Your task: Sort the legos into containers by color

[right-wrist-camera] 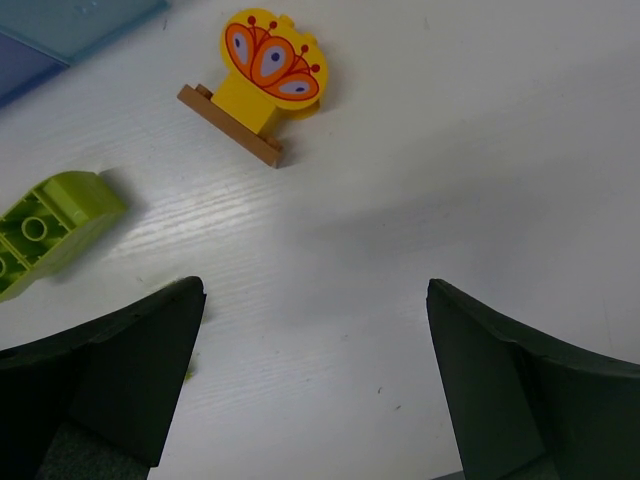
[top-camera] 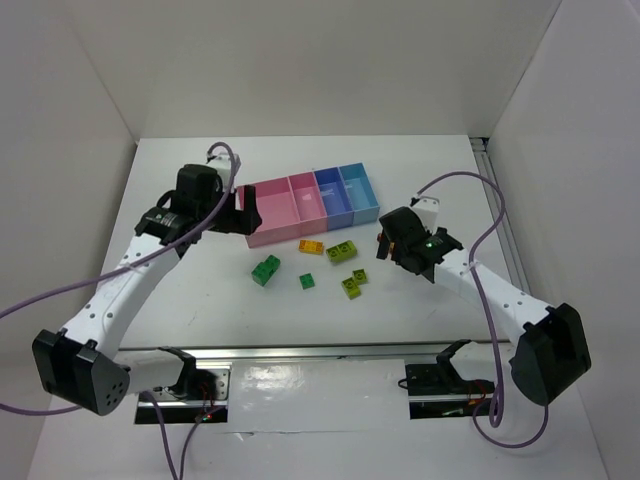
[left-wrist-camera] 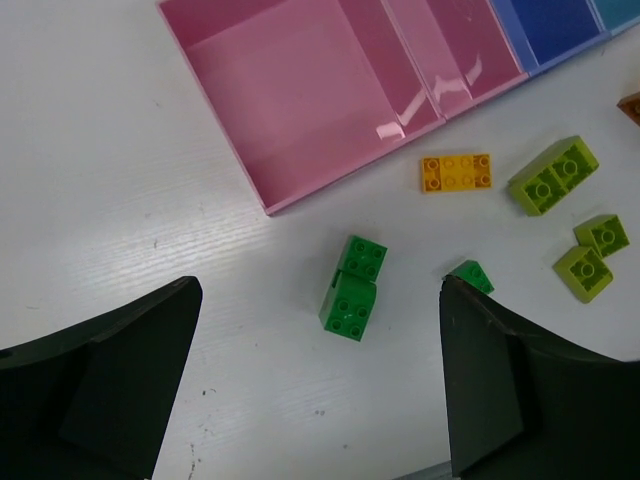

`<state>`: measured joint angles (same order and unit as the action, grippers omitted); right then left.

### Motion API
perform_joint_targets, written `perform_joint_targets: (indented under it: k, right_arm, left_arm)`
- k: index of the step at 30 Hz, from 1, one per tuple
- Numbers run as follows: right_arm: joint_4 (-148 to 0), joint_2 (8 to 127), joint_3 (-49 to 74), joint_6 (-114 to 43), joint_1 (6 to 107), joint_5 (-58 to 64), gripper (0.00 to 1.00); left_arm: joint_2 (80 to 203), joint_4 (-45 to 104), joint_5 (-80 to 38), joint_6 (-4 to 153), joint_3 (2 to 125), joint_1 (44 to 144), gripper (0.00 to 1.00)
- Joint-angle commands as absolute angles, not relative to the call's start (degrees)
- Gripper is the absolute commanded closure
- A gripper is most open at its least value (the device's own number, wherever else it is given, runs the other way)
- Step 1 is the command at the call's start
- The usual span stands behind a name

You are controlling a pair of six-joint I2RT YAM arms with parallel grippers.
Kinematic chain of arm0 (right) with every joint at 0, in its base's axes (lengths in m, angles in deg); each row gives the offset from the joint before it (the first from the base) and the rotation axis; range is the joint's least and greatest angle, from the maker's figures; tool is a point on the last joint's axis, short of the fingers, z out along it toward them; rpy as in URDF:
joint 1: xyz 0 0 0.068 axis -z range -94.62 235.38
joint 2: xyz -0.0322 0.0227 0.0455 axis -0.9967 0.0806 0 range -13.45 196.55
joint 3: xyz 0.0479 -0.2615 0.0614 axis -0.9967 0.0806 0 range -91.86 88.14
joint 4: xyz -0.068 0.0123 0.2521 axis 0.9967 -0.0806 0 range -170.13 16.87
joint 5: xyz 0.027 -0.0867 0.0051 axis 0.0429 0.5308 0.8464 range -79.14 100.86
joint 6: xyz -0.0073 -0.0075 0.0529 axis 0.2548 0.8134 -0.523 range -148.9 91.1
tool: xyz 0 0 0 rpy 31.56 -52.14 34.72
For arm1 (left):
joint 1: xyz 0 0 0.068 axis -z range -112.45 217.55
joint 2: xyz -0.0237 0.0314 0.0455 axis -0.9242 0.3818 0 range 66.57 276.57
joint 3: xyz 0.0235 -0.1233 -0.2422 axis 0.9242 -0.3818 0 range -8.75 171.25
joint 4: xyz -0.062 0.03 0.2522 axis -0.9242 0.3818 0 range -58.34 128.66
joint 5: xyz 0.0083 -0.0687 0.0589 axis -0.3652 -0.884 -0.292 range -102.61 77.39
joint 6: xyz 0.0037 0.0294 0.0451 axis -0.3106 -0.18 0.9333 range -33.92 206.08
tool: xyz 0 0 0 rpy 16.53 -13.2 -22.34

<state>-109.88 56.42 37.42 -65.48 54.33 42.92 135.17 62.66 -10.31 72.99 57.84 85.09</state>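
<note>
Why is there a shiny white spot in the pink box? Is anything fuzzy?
Left wrist view: that spot is light glare inside the wide pink bin; right wrist view: a soft grey shadow crosses the table; top view: even light, nothing fuzzy.

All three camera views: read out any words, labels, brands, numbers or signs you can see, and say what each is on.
No readable text, number or brand in any view.
Yellow rounded plastic piece on a brown base: printed orange petal pattern only, no letters.
Studs of the orange-yellow flat plastic brick and the lime-green plastic brick: too small to show any lettering.
Pink plastic bin: plain, no label.
</note>
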Motion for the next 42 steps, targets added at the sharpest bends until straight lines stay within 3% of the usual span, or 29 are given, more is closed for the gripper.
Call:
perform_joint_targets:
  k: [1, 6, 11, 21, 23, 25, 36, 42]
  right_arm:
    - [-107.5, 55.5, 39.1, -66.9, 53.8, 42.2, 0.01]
    - [-106.2, 56.2, 39.9, -66.9, 53.8, 40.9, 0.01]
    - [-105.1, 58.3, 38.3, -66.3, 53.8, 40.2, 0.01]
    - [-104.6, 61.5, 37.1, -66.3, 53.8, 40.2, 0.01]
    - [-104.6, 62.1, 36.6, -66.9, 53.8, 40.2, 0.01]
    - [-104.6, 62.7, 36.6, -66.9, 53.8, 40.2, 0.01]
    - [-102.8, 63.9, 37.1, -67.4, 53.8, 38.9, 0.01]
    - [-102.8, 65.6, 37.1, -67.4, 53.8, 38.9, 0.01]
  left_arm:
    - [139.1, 67.8, -12.1, 73.6, 60.7, 88.2, 0.00]
    - [141.2, 65.9, -11.4, 74.9, 57.4, 95.6, 0.00]
    - [147.0, 65.3, -7.4, 73.4, 56.1, 97.4, 0.13]
    - [152.6, 65.3, -6.0, 72.6, 51.7, 97.4, 0.14]
    - [152.6, 63.0, -6.6, 71.8, 50.1, 97.4, 0.37]
    - [153.3, 62.4, -6.1, 71.2, 49.5, 97.4, 0.48]
    - [154.6, 62.4, -6.1, 70.2, 48.3, 97.4, 0.49]
    - [157.3, 62.4, -5.6, 69.6, 48.3, 97.4, 0.34]
